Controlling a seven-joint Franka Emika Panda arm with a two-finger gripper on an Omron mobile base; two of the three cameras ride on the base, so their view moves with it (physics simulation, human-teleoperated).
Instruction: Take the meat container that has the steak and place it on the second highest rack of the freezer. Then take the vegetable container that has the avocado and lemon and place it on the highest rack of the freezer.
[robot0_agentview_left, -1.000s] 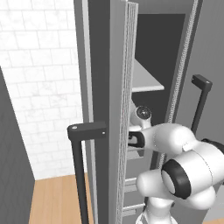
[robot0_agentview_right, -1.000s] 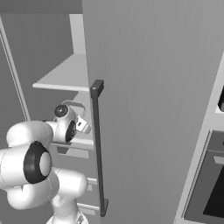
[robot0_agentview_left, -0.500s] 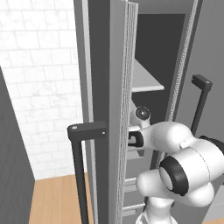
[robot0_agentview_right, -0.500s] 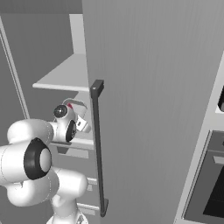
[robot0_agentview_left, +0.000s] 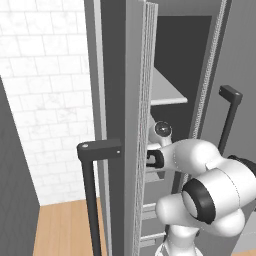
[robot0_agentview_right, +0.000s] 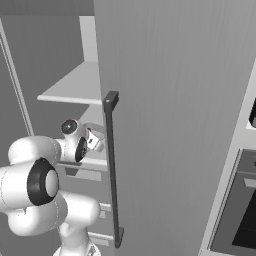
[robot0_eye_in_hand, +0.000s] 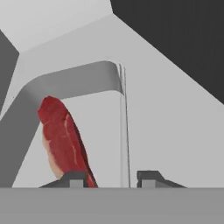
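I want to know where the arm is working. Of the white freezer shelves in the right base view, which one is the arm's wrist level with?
The lower shelf, whose front edge runs just behind the wrist. The upper shelf hangs well above the arm.

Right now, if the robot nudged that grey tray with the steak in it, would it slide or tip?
Probably slide: the tray sits flat on a smooth white shelf. Its low, wide walls make tipping unlikely. The steak leans against one wall, so it might flop.

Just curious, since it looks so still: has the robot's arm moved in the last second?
Barely: against the door handle, the wrist has shifted hardly at all.
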